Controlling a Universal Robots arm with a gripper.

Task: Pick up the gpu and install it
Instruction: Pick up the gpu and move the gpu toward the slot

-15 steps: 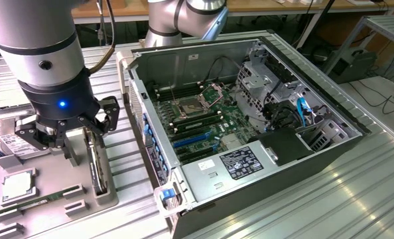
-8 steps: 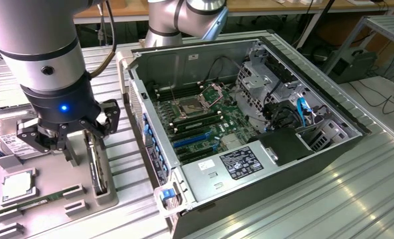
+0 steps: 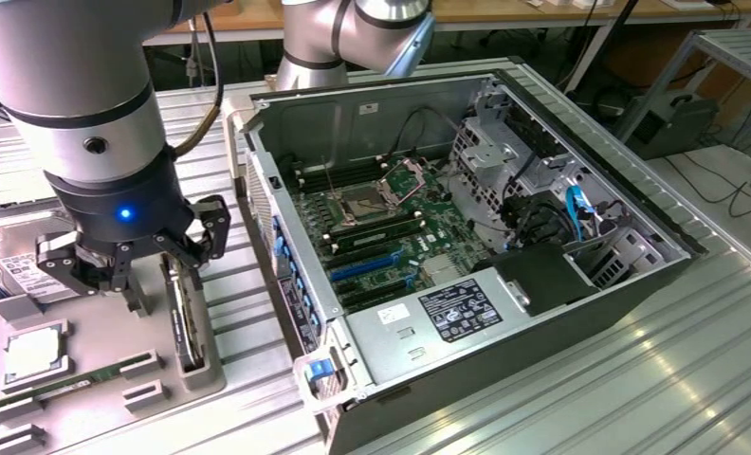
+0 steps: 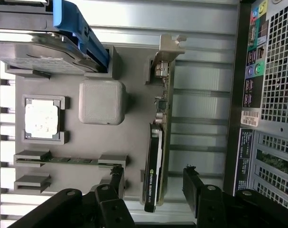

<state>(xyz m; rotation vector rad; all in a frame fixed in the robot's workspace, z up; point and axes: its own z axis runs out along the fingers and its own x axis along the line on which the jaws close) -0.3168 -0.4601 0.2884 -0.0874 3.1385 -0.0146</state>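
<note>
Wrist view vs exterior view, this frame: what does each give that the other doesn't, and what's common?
Wrist view adds: the silver end bracket and shroud label on the gpu, and the case's rear port panel.
Exterior view adds: the open case interior, with the motherboard and power supply.
Shared: the gpu standing on edge in the grey tray, the open gripper straddling it without contact, the cpu and the memory stick.
</note>
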